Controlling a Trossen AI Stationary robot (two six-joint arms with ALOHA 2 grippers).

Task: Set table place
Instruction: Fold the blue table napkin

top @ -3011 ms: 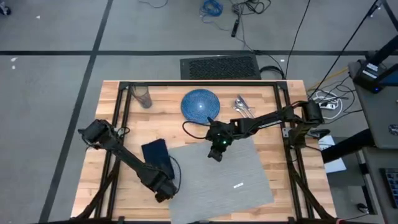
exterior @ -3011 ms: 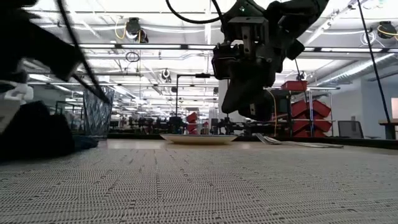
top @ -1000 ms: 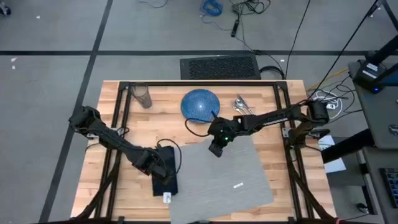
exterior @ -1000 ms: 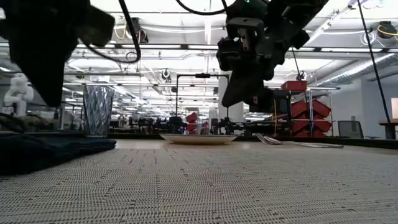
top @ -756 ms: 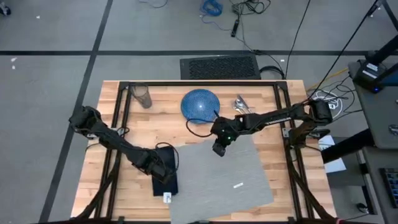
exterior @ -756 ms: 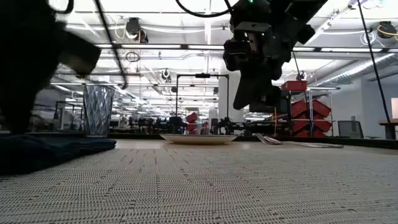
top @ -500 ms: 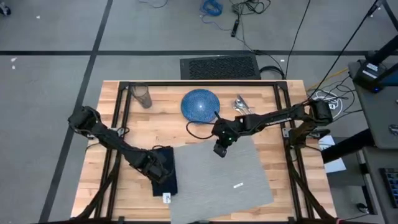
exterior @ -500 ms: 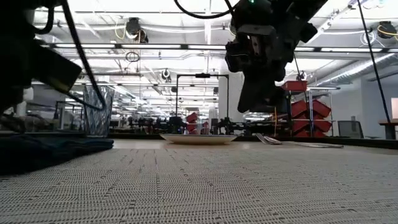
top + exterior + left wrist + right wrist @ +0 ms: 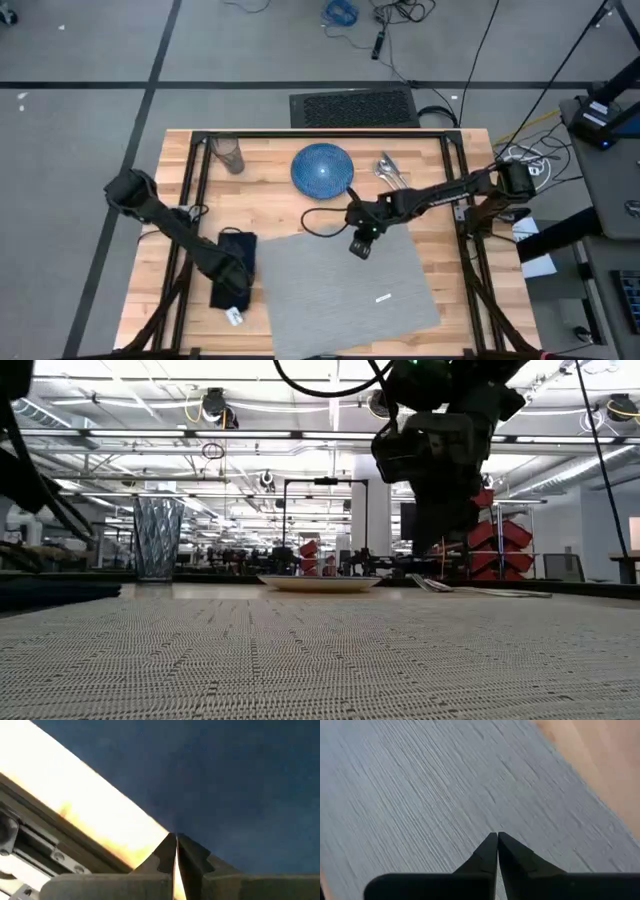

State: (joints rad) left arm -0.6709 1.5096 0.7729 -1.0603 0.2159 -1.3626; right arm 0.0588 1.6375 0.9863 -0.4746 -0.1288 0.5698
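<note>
The navy napkin [image 9: 230, 262] lies flat on the wooden table [image 9: 270, 205], just left of the grey placemat [image 9: 350, 285]. My left gripper [image 9: 236, 292] is down on the napkin's near part with its fingers together [image 9: 175, 836]. My right gripper [image 9: 358, 250] hangs shut over the placemat's far edge [image 9: 497, 834] and, in the low view [image 9: 445, 545], stands clear of it. The blue plate [image 9: 322, 168], the clear glass [image 9: 228, 153] and the silver cutlery [image 9: 390, 172] rest on the wood at the far side. My left gripper is shut on the napkin right at one of its edges [image 9: 165, 826], where the navy cloth meets the bare wood. The fingers come down on it from above. How many layers they have cannot be seen. The napkin lies flat on the table.
A white tag [image 9: 233, 317] sticks out at the napkin's near end. The black frame rails [image 9: 190, 200] run along the table's left and right sides. A small white label [image 9: 383, 297] sits on the placemat.
My left gripper has gone toward the table's left edge, staying shut, and the napkin has slid with it off the placemat's left border onto the bare wood. My right gripper has drifted a little toward the table's right edge above the placemat.
</note>
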